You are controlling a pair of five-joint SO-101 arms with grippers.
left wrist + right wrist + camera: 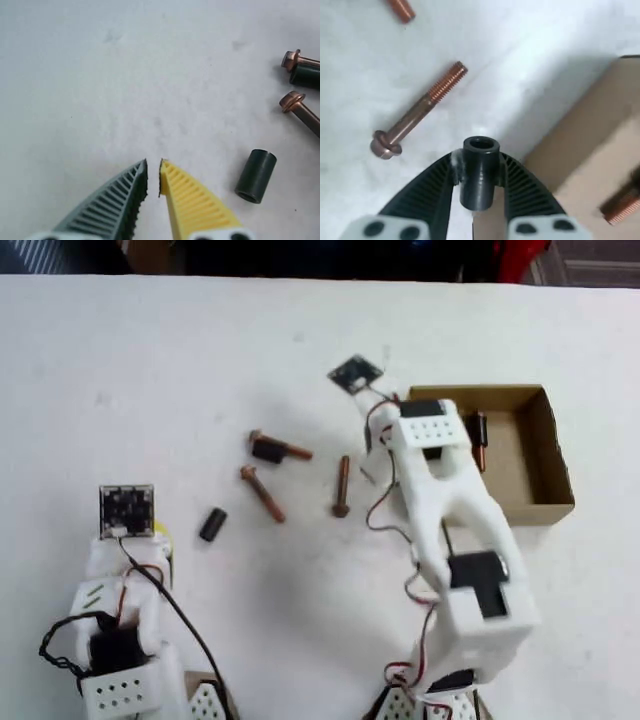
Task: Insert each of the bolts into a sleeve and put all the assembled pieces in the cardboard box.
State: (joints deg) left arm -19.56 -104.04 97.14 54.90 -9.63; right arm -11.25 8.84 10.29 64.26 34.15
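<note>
Box [580, 145]: cardboard, just beside my right claw [480, 156].
Bolt [417, 112]: coppery, flat on table [530, 50] nearby.
Sleeve [480, 182]: black, upright, bore up, clenched in my right claw.
Left claw [153, 162]: closed on nothing; loose sleeve [256, 176] near.

White counter [200, 360]
Beyond its far edge, a red object [520, 258] sits in the dark room behind.
</note>
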